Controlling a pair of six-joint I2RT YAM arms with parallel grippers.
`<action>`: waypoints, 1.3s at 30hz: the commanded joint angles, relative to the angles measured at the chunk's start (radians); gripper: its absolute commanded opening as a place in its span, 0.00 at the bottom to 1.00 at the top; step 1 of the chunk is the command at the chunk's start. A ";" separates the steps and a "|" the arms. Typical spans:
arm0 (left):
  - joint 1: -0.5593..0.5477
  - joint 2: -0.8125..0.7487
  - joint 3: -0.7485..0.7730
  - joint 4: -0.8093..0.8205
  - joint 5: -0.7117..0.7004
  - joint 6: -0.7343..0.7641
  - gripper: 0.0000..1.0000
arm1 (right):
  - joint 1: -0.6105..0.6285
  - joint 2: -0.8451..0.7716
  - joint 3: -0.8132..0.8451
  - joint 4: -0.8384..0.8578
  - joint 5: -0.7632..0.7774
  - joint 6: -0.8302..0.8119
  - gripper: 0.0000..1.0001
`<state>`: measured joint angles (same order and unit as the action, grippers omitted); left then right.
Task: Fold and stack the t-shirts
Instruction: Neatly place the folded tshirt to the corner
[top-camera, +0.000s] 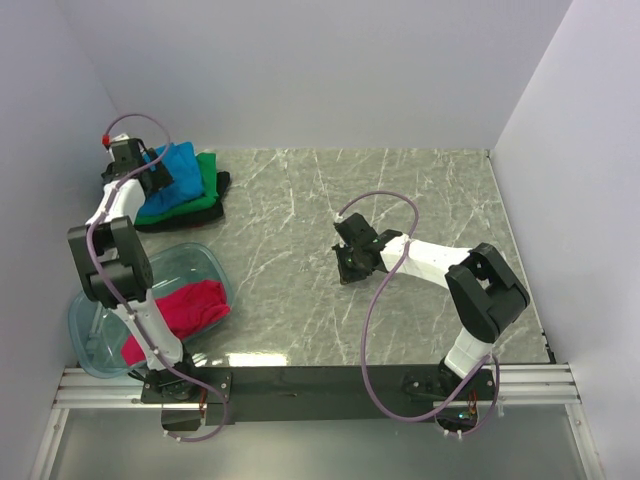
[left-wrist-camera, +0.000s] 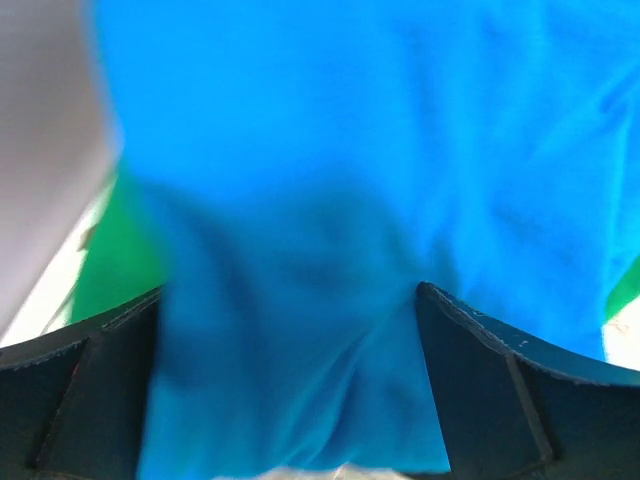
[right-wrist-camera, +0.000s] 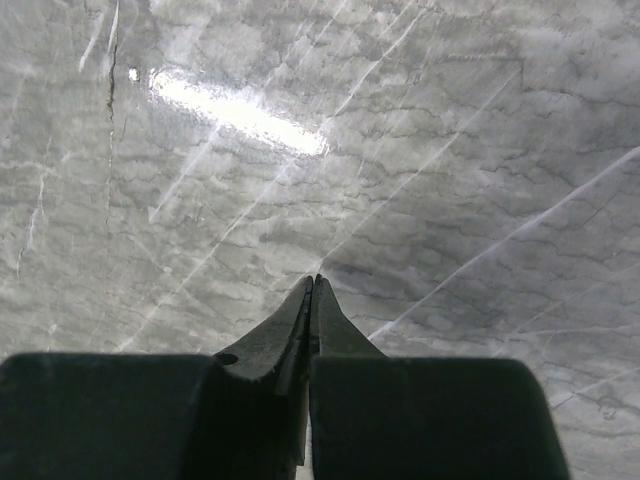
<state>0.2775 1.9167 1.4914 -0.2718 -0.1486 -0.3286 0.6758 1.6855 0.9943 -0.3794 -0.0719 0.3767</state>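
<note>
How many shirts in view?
4: blue on green on black, stacked in the far-left corner; red in the bin, near left. Others may be hidden underneath.

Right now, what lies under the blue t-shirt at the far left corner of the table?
A green t-shirt lies directly under the blue t-shirt, and a black t-shirt is below that, on the table. Only their edges show; the rest is covered.

The grey marbled table (top-camera: 400, 200) carries a black t-shirt (top-camera: 221, 185) in the far left corner and a clear bin (top-camera: 92, 345) near left.
</note>
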 joint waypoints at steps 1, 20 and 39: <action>0.009 -0.125 -0.034 0.002 -0.134 -0.030 0.99 | -0.005 -0.030 -0.006 0.011 0.006 -0.007 0.00; -0.357 -0.706 -0.439 0.037 -0.466 -0.104 0.99 | -0.015 -0.165 0.021 -0.026 0.026 0.005 0.03; -0.715 -1.035 -0.761 0.016 0.021 -0.268 0.99 | -0.277 -0.696 -0.083 0.063 0.155 -0.030 0.67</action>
<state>-0.4244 0.9405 0.7460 -0.3004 -0.2443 -0.5629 0.4412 1.0344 0.9585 -0.3798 0.0547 0.3683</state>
